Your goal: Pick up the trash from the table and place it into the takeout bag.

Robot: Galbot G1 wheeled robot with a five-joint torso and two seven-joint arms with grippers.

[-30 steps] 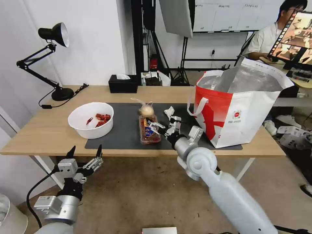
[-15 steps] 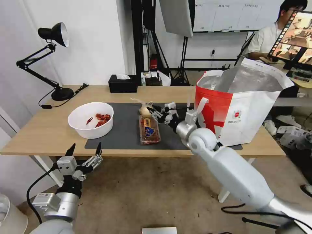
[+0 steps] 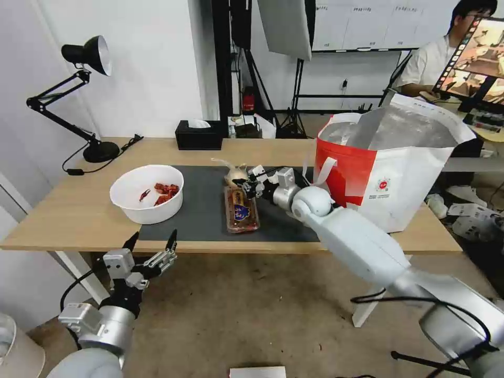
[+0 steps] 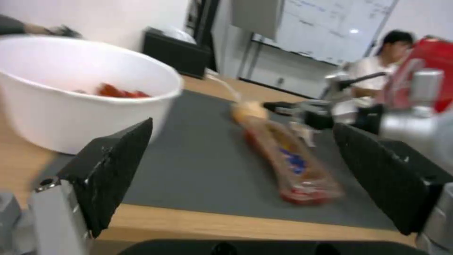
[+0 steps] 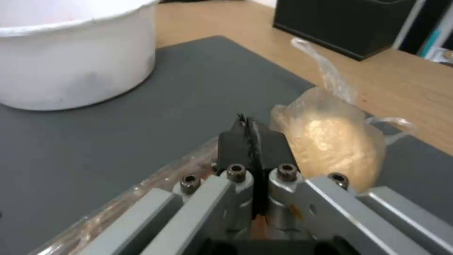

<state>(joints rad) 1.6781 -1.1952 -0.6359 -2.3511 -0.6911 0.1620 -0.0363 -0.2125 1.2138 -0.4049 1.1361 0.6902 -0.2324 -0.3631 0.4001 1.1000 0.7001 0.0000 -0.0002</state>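
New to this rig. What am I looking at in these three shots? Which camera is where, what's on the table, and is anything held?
It is a wheeled robot with two arms, each ending in a two-finger gripper. The wide shot comes from a camera on its head, looking down at a table. The other two shots come from cameras on the left and right wrists, looking out past each arm's own fingers.

On the table's mat are a white bowl with red scraps, a clear food tray and a small knotted bag holding a yellowish lump. A big red and white takeout bag stands open on the robot's right. A lamp and a tissue box sit at the back.

The right gripper is over the mat, beside the knotted bag, with its fingers shut on nothing. The left gripper is open, raised above table height in front of the table edge, and also holds nothing.
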